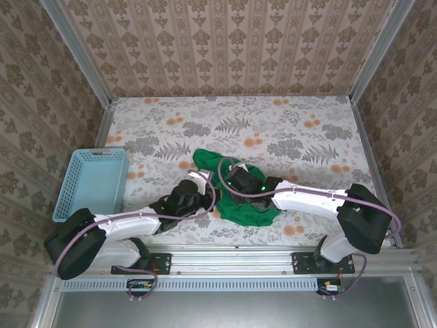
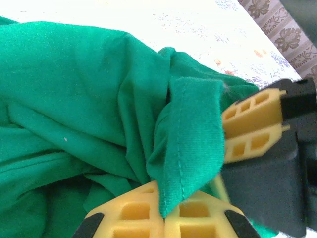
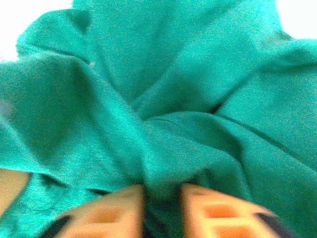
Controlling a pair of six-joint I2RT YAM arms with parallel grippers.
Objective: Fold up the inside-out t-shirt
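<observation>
Green crumpled thin-cloth t-shirt (image 1: 256,210): left gripper (image 2: 162,201) pinches a fold and right gripper (image 3: 162,198) is closing on another, presumably to spread it.

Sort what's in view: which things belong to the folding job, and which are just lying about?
In the job:
green t-shirt, bunched up
left tool, shut on its hem
right tool, closing on a fold

Lying about:
light-blue basket, beside the left arm

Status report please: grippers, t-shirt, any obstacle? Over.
Report: left gripper shut on t-shirt hem; right gripper closing on a fold. Shirt crumpled, not folded. Blue basket apart, left.
</observation>
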